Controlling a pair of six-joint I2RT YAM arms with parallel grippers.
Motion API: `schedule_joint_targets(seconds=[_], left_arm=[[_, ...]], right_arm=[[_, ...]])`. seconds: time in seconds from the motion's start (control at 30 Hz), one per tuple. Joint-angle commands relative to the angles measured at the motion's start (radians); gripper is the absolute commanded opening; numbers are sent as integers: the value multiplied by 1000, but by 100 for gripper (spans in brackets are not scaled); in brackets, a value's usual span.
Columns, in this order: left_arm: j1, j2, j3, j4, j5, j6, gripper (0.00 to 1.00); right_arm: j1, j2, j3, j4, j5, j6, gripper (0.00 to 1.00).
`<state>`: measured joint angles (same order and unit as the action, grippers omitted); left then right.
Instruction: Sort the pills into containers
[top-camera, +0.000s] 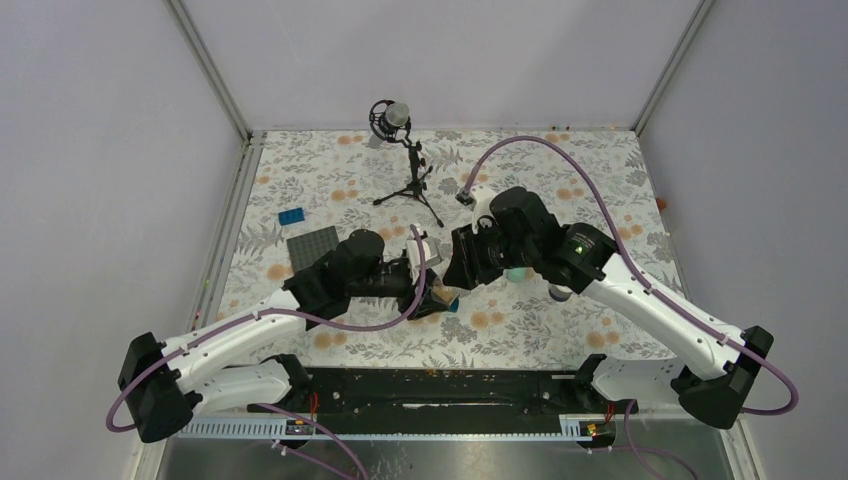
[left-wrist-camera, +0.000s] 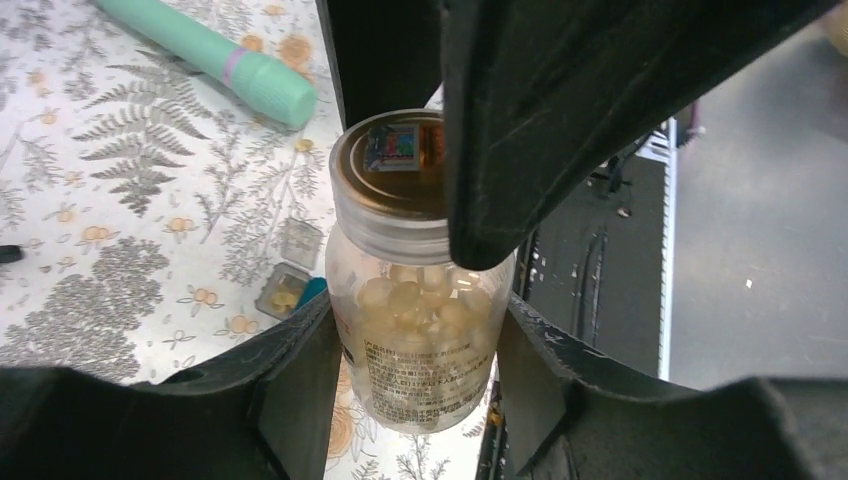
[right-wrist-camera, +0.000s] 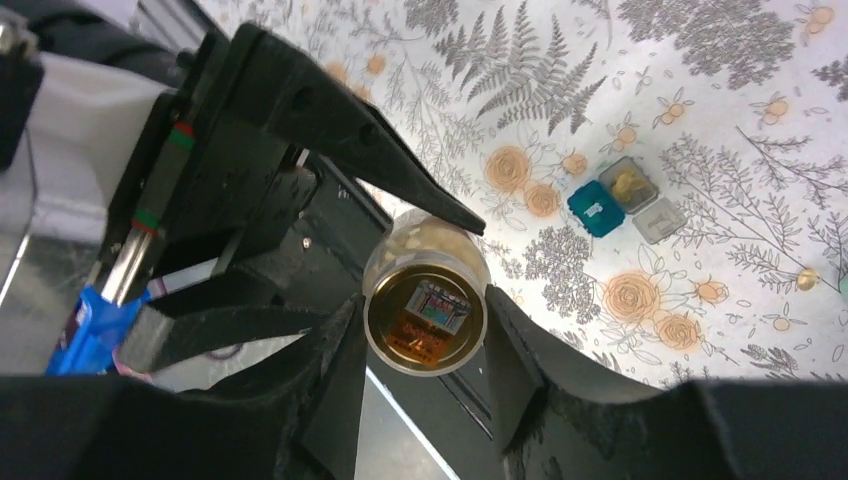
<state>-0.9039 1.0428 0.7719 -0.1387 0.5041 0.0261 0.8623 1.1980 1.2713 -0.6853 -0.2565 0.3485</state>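
Observation:
My left gripper (left-wrist-camera: 420, 350) is shut on the body of a small clear glass jar (left-wrist-camera: 425, 370) full of pale amber pills (left-wrist-camera: 410, 300), held above the middle of the table. My right gripper (right-wrist-camera: 420, 345) is opening around the jar's gold lid (right-wrist-camera: 425, 320), with one finger (left-wrist-camera: 520, 130) seen over the lid (left-wrist-camera: 395, 165). On the cloth below lie a teal cube box (right-wrist-camera: 595, 208) and a grey cube box (right-wrist-camera: 632, 185) with pills in it. The mint-green tube (left-wrist-camera: 215, 55) lies farther off. Both grippers (top-camera: 425, 280) (top-camera: 458, 265) meet mid-table.
A microphone on a small tripod (top-camera: 400, 150) stands at the back. A dark grey studded plate (top-camera: 315, 247) and a blue brick (top-camera: 292, 216) lie to the left. A loose pill (right-wrist-camera: 808, 280) rests on the cloth. The black front rail (top-camera: 430, 385) runs along the table's near edge.

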Motion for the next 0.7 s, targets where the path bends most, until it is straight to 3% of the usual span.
schedule_joint_targets(seconds=[0.0,0.07,0.1,0.23,0.43,0.67], left_arm=[[-20,-25,6,161,-118,0,0],[-20,-35,-5,173,-138,-7,0],[-20,-42,-10,180,-146,-10,0],[-19,-57,-21,199,-194,-23,0],[-17,-70,-44,257,-231,-58,10],[-15,-82,-67,316,-230,-76,22]], right_arm=[[-7,-10,-9,163,219,217,39],[-8,-31,-24,169,191,190,65],[-7,-45,-36,170,168,176,73],[-7,-63,-61,151,34,107,86],[-6,-43,-86,153,-7,111,82],[-5,24,-79,237,-16,162,58]])
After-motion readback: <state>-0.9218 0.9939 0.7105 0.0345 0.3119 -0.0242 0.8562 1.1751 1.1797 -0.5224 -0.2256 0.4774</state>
